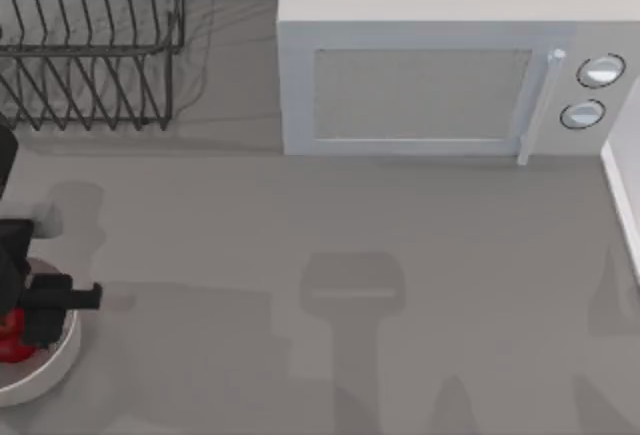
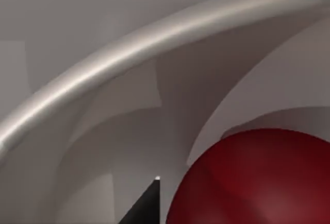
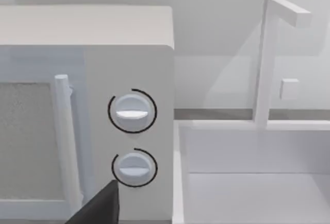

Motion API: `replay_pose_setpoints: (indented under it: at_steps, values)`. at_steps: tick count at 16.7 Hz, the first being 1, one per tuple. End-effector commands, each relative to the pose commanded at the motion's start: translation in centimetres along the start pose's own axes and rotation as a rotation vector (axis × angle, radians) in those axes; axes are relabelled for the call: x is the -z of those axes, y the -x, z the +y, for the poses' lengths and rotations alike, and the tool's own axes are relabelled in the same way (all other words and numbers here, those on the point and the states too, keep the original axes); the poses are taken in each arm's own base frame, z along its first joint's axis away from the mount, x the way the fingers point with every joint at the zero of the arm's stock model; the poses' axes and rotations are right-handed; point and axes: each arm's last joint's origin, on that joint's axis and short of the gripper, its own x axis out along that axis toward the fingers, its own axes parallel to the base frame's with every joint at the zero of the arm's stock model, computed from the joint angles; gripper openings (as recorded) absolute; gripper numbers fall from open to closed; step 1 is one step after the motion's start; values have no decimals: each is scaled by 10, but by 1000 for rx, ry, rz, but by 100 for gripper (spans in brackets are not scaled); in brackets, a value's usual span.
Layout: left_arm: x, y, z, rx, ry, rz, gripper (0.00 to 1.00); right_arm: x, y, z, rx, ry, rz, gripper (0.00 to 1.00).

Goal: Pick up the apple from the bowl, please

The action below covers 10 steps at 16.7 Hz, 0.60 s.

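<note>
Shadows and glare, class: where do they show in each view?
Top view: soft grey arm shadows lie on the table beside the bowl. Left wrist view: a bright highlight runs along the bowl's rim, and the apple casts a shadow inside. Right wrist view: even light on the microwave.

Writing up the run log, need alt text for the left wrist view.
Close-up inside the white bowl: the glossy red apple sits in it, with one dark fingertip of the left gripper beside the apple. The bowl's thick rim curves across above them.

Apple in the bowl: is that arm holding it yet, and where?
Cannot tell. The left gripper is down in the bowl at the apple, one fingertip beside it; no grip shows.
</note>
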Motion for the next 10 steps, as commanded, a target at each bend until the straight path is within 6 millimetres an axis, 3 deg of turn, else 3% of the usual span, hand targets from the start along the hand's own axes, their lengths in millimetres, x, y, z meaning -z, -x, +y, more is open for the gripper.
replay_pose_setpoints:
  at_steps: [3, 5, 10]
  values:
    - [-13, 19, 0, 0, 0, 9, 0, 0, 0, 0, 0, 0, 0, 100]
    - [-26, 45, 0, 0, 0, 14, 0, 0, 0, 0, 0, 0, 0, 100]
    - [-38, 143, 1, -1, -1, 38, 0, 0, 0, 0, 0, 0, 0, 100]
